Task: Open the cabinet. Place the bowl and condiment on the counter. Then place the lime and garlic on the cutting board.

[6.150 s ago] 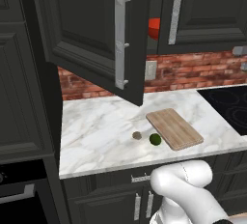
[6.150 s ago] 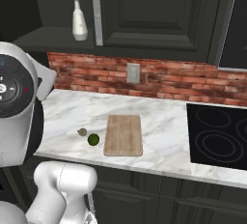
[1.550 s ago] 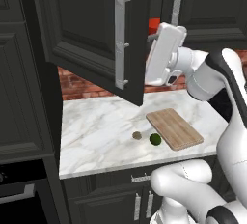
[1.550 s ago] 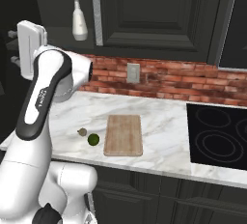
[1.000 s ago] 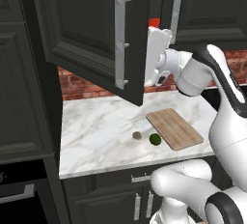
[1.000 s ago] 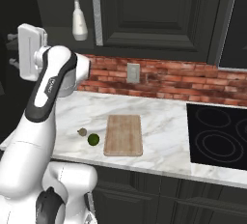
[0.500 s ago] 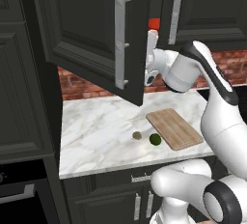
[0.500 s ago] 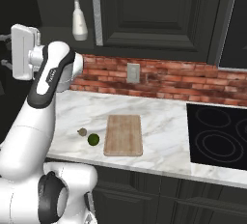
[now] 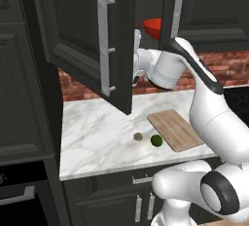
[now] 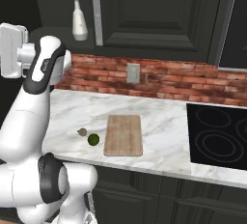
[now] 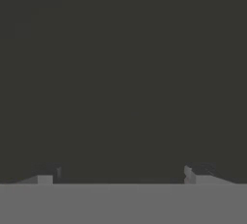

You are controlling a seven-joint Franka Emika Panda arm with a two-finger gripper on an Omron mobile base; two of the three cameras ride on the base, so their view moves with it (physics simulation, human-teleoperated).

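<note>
Both cameras on my base gave clean, sharp, rendered pictures under soft, even light with no visible lamp. The marble bench (image 9: 102, 132) came out brightest, almost washed pale, without glare spots. My white arm carried a smooth sheen and gentle grey shading on its underside. The cabinet (image 9: 82, 30) stayed deep charcoal, its open inside nearly black, though the red bowl (image 9: 151, 27) kept its colour there. Under the lime (image 10: 93, 139) lay only a faint, tight shadow. My hand camera was dim: one flat dark grey field, featureless, with my pincer (image 11: 120, 175) tips murky and soft-edged. Edges stayed straight, undistorted.
</note>
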